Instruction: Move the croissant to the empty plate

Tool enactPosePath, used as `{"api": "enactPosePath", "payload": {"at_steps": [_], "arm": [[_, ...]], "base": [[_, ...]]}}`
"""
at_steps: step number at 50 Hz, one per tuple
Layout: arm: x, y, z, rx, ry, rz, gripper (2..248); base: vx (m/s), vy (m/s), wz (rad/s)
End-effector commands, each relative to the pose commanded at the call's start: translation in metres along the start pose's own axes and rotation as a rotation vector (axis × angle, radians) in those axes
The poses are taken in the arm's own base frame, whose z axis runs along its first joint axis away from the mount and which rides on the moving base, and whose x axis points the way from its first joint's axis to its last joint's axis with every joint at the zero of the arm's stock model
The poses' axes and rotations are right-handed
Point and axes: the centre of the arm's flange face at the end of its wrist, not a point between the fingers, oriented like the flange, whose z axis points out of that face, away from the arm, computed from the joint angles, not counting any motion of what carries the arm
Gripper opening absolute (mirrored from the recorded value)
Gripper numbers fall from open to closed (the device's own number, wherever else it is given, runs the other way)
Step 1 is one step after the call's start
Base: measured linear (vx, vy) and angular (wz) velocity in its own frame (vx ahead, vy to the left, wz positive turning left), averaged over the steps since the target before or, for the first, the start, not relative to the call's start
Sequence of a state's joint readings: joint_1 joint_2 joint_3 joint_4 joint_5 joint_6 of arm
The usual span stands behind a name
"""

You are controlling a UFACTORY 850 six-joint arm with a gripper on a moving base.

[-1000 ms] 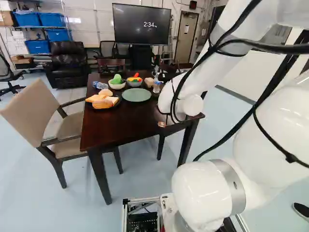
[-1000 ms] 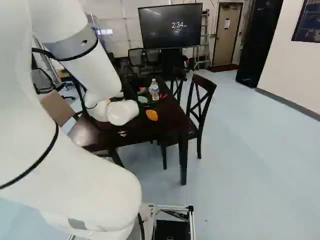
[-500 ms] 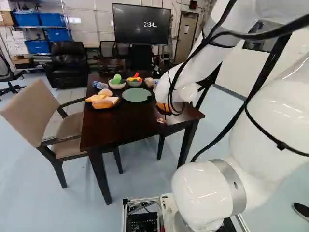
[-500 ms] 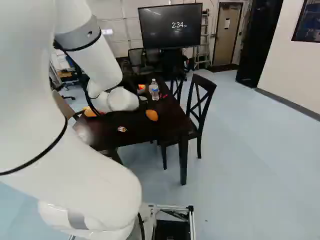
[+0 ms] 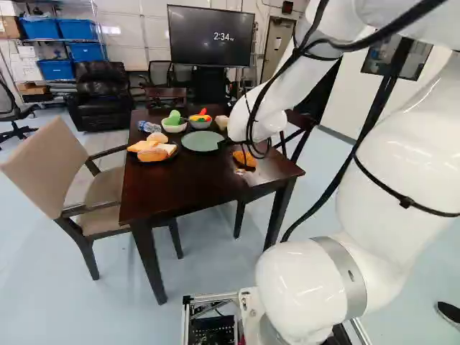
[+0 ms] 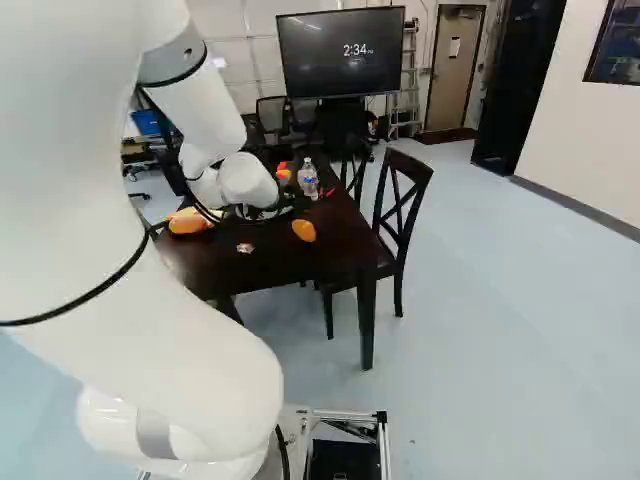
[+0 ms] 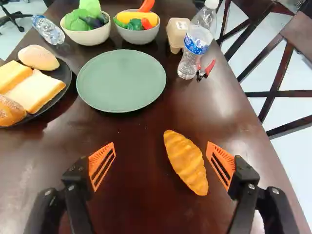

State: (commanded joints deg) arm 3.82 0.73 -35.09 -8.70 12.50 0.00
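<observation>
Part of my gripper (image 6: 256,212) shows dark below the white wrist in the right base view. In the wrist view the gripper (image 7: 161,155) is wide open, its orange-padded fingers apart with nothing gripped. The orange-brown croissant (image 7: 186,163) lies on the dark table within the span of the fingers, much closer to one of them; it also shows in the left base view as the croissant (image 5: 244,158). Ahead of the fingers is the round green plate (image 7: 121,80), bare; the left base view shows the same plate (image 5: 203,141) beside the arm's wrist.
A black plate (image 7: 68,78) of breads stands beside the green plate. Beyond are two bowls (image 7: 87,35) (image 7: 137,34) of toy vegetables, a carton (image 7: 177,34), and bottles, one upright (image 7: 197,44), one lying (image 7: 48,29). Chairs (image 6: 400,215) (image 5: 100,183) flank the table (image 5: 169,190).
The arm has swung forward over the table, away from the base, and its wrist has shifted left in the left base view, uncovering the croissant there. The base has stayed put.
</observation>
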Motion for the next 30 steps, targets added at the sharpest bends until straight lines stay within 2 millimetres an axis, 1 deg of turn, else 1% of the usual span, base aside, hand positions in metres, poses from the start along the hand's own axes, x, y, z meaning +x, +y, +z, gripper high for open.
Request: {"api": "enactPosePath", "payload": {"at_steps": [30], "arm": [[0.038,0.010,0.012,-0.010,-0.156,-0.042,247]], "base": [[0.000,0.000,0.000]]}}
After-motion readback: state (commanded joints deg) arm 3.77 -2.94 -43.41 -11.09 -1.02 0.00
